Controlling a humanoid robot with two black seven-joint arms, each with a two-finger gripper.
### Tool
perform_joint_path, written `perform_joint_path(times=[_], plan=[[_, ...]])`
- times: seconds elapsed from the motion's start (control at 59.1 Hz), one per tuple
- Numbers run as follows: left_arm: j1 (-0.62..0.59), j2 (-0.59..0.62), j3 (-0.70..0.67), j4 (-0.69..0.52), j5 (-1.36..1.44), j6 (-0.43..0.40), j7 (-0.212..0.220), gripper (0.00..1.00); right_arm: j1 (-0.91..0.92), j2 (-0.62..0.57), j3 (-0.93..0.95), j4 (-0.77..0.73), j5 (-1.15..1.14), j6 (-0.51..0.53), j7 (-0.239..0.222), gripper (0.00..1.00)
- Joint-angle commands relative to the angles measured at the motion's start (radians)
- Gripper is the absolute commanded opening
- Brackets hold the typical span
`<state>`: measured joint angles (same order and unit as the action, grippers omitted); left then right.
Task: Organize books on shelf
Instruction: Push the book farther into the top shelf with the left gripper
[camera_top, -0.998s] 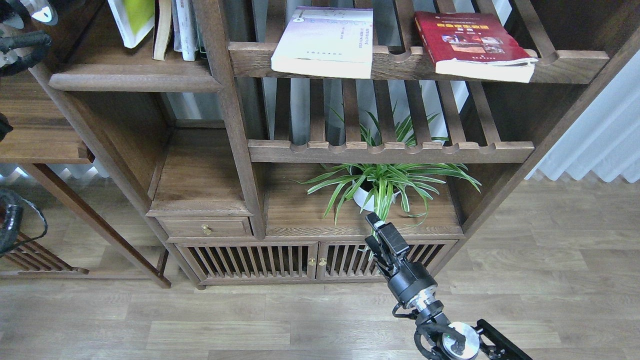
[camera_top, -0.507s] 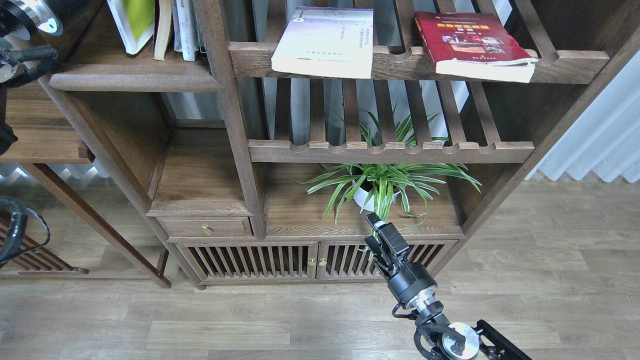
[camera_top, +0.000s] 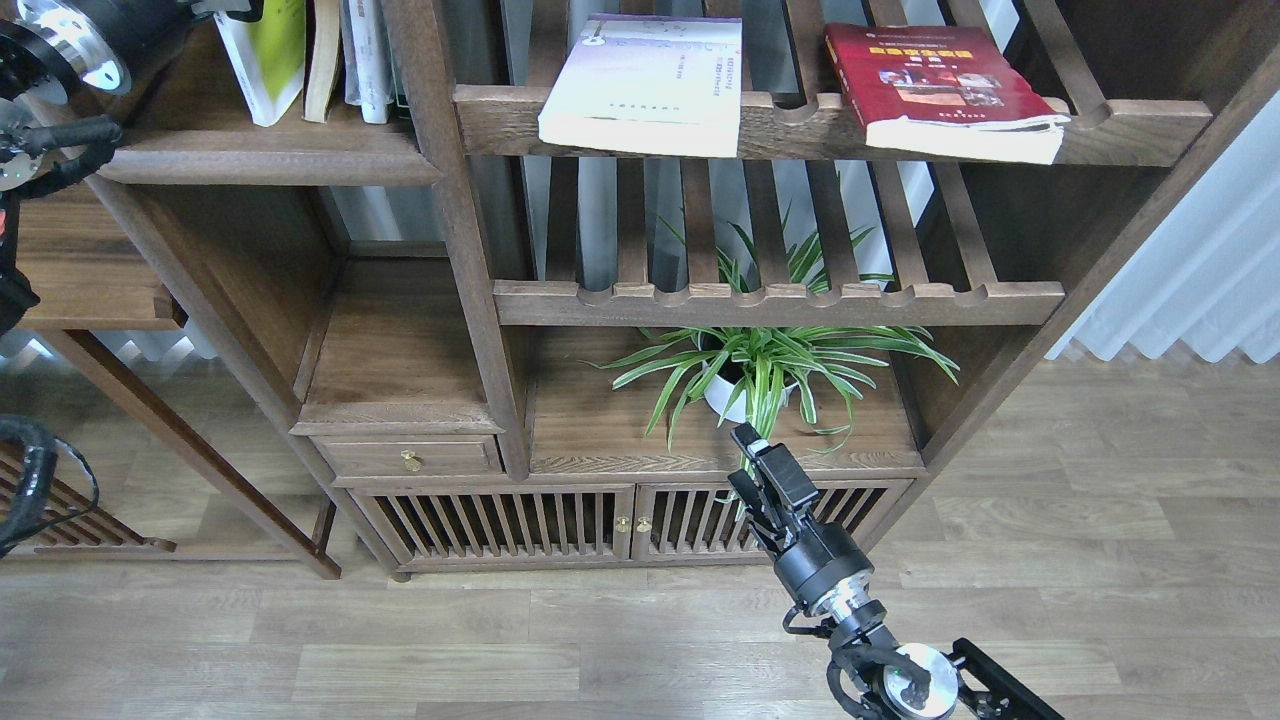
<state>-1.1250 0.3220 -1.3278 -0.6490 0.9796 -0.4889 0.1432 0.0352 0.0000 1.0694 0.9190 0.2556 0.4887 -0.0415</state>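
The yellow-green book (camera_top: 268, 50) stands upright on the solid dark-brown shelf (camera_top: 270, 160) at the top left, beside other upright books (camera_top: 350, 55). My left gripper (camera_top: 228, 8) is at the top edge, right at this book's upper part; its fingers are cut off by the frame. The pale lavender-white book (camera_top: 645, 85) and the dark red book (camera_top: 930, 90) lie flat on the upper slatted rack (camera_top: 790, 120), overhanging its front rail. My right gripper (camera_top: 748, 460) hangs low in front of the cabinet, empty, with its fingers apart.
A potted spider plant (camera_top: 760, 365) stands on the lower board, just behind my right gripper. A second slatted rack (camera_top: 780, 300) lies below the books. A small drawer (camera_top: 405, 455) and slatted cabinet doors (camera_top: 560, 520) are at the bottom. White curtain (camera_top: 1190, 270) at right.
My left arm has lowered its gripper a little at the top of the yellow-green book. The right arm and the two flat books have not moved.
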Motion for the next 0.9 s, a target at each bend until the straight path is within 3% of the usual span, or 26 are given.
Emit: perform_joint_path(times=[0.0, 0.44, 0.879], plan=[[-0.002, 0.000, 0.001, -0.006, -0.001, 0.000, -0.004, 0.44, 0.000, 0.000, 0.001, 0.000, 0.001, 0.000, 0.000, 0.98], [0.002, 0.029, -0.004, -0.066, -0.016, 0.000, 0.001, 0.56, 0.000, 0.000, 0.001, 0.000, 0.001, 0.000, 0.000, 0.98], [0.149, 0.069, -0.021, -0.227, -0.041, 0.000, 0.001, 0.62, -0.001, 0.000, -0.006, 0.006, 0.001, 0.000, -0.003, 0.98]])
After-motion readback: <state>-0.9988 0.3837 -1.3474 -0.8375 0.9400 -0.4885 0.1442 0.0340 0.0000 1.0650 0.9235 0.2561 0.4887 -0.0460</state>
